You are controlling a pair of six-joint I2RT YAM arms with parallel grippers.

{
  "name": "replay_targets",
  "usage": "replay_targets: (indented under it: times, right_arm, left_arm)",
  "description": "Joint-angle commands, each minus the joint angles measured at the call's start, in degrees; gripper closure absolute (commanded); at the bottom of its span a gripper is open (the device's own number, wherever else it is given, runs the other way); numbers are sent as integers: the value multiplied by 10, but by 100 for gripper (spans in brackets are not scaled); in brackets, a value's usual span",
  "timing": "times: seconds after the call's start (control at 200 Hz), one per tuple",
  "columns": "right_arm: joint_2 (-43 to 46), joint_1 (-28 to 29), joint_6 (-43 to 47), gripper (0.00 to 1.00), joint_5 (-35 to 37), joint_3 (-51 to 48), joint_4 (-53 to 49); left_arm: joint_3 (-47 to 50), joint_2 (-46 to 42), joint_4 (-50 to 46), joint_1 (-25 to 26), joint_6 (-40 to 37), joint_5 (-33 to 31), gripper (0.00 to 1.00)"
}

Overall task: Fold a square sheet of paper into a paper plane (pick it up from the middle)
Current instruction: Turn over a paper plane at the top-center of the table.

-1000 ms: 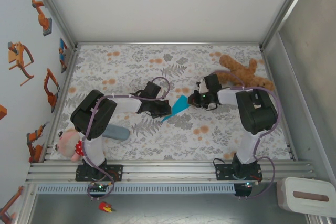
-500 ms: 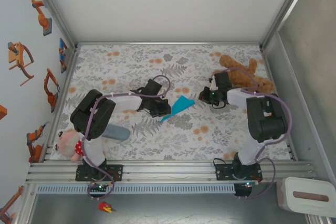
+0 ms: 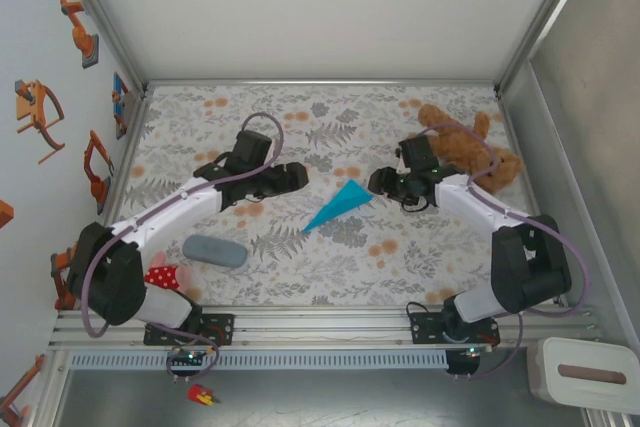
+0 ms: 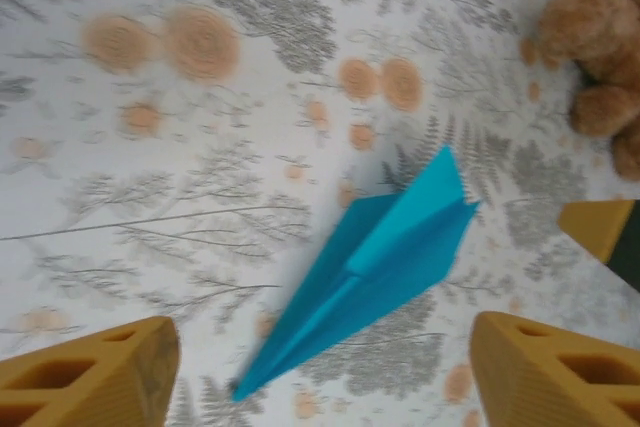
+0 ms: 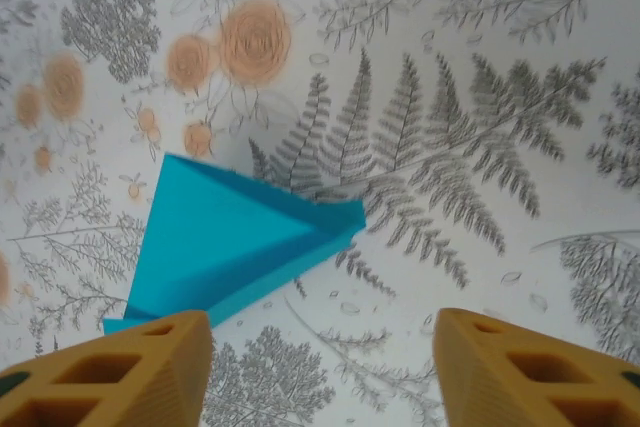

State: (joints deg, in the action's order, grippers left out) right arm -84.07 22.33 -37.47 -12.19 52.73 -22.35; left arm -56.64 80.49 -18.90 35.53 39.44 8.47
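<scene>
The turquoise-blue paper plane (image 3: 338, 204) lies free on the floral tabletop near the middle, its nose pointing toward the near left. It also shows as a pointed dart (image 4: 372, 258) in the left wrist view and from its tail end (image 5: 235, 240) in the right wrist view. My left gripper (image 3: 297, 177) hangs to its left, open with nothing between the yellow fingers (image 4: 90, 377). My right gripper (image 3: 377, 184) sits just right of the plane's tail, open and empty, its fingers (image 5: 530, 372) wide apart. No flat square sheet is in view.
A brown teddy bear (image 3: 465, 145) lies at the back right behind the right arm. A grey-blue oblong case (image 3: 214, 251) rests at the near left, beside a pink doll (image 3: 165, 276) under the left arm. Metal frame rails (image 3: 310, 322) border the table.
Both grippers have let go of the plane and drawn back from it, the left arm swinging left and away, the right pulling right. The plane now lies alone on the table.
</scene>
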Motion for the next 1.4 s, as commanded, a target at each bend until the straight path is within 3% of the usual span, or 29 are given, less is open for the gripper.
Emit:
replay_targets:
  times: [0.0,0.165,0.356,0.586,0.726,1.112,1.392]
  right_arm:
    - [7,60,-54,33,81,44,-75]
    - [-44,129,-145,32,92,83,-74]
    - [-108,182,-225,31,150,139,-104]
    - [-130,201,-309,34,198,138,-118]
    - [-145,204,-331,45,183,138,-112]
    - [-171,205,-382,61,158,125,-78]
    - [-169,205,-393,85,161,116,-62]
  left_arm:
    - [38,-39,-50,-11,-18,-85,13]
    - [83,-78,-41,-25,-25,-120,0]
    - [124,-106,-25,-35,-22,-126,4]
    - [153,-123,-15,-39,-25,-117,4]
    - [161,-121,-9,-41,-29,-108,4]
    - [173,-119,-8,-42,-25,-94,4]
    - [178,-135,-15,-42,-22,-101,4]
